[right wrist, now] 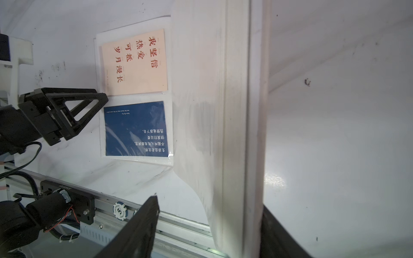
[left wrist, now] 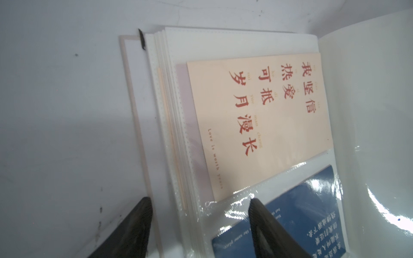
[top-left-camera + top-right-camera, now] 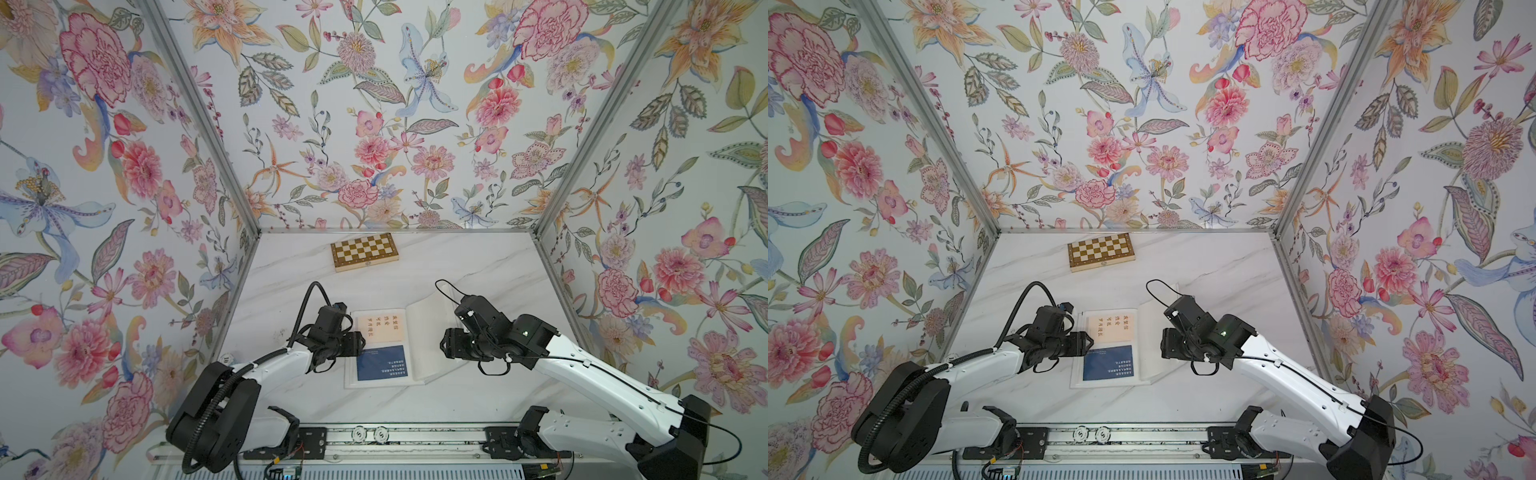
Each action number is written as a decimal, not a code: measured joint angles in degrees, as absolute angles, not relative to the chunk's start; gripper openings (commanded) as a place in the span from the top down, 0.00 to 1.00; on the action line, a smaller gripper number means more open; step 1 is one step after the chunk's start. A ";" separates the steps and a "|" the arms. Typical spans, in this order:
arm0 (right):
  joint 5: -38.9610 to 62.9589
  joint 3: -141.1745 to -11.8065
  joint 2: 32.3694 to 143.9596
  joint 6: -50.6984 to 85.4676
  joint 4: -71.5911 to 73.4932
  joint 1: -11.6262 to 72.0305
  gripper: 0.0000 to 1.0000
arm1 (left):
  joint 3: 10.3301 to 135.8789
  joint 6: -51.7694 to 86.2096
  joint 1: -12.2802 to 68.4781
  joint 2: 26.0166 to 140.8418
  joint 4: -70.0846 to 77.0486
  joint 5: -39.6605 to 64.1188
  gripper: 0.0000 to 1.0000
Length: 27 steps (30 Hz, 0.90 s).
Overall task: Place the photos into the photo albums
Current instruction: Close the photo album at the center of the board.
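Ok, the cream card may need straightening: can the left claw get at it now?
Probably yes: the left claw hangs open at the album page's edge, right beside the cream card, nothing between them.

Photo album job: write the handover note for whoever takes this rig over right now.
Left gripper: open, jaws straddling the outer edge of the left-hand pages, holding nothing.
Right gripper: open, jaws either side of the raised right-hand pages and cover.
Photo album: lies open between the two grippers.
Done: navy card sits in the lower sleeve. The cream card lies at the upper pocket; I cannot tell whether it is fully in. Card edges show in the pages beneath.
Left: no loose photos in view. Probably check the cream card's seating, then close the album.
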<state>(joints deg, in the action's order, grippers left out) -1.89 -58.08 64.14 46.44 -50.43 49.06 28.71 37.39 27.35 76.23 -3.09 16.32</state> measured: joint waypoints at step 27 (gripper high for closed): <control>-2.20 -66.32 76.12 41.19 -46.22 50.50 0.55 | 37.56 40.07 34.83 88.27 2.35 19.33 0.34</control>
<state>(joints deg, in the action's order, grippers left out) -2.20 -66.32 76.12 41.19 -46.22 50.50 37.56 40.07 34.83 88.27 2.35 19.33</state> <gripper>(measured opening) 0.456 0.664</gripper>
